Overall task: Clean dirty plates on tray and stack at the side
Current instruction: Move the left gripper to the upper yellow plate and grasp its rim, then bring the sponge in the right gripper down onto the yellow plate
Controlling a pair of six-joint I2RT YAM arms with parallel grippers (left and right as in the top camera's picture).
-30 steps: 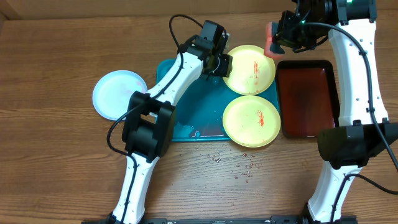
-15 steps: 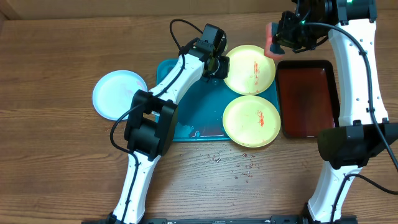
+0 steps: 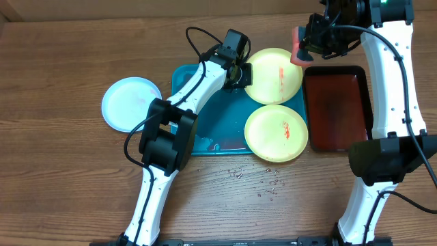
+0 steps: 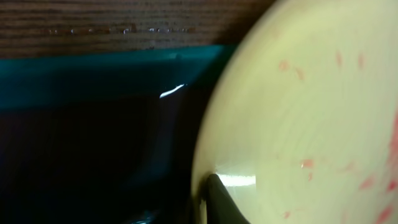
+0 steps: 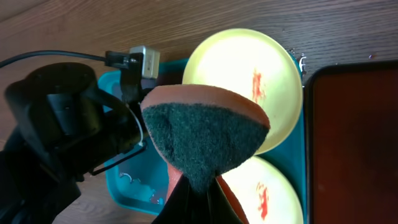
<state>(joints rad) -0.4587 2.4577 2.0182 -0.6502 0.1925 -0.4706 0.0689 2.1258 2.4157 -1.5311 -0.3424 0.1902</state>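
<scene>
Two pale yellow-green plates with red smears lie at the right end of the teal tray (image 3: pixel 208 119): the far plate (image 3: pixel 276 75) and the near plate (image 3: pixel 276 133). A white plate (image 3: pixel 130 102) sits on the table left of the tray. My left gripper (image 3: pixel 240 74) is shut on the far plate's left rim; in the left wrist view a dark finger (image 4: pixel 219 200) pinches that plate (image 4: pixel 298 124). My right gripper (image 3: pixel 304 44) is shut on an orange-and-green sponge (image 5: pixel 205 134) and holds it above the far plate's right edge (image 5: pixel 249 62).
A dark red tray with a black rim (image 3: pixel 338 106) lies just right of the teal tray. Water drops (image 3: pixel 256 181) dot the wood in front of the tray. Some water sits in the tray's near left corner (image 3: pixel 201 142).
My left gripper has moved down and closed on the far plate's rim. The right arm with the sponge has stayed put.
</scene>
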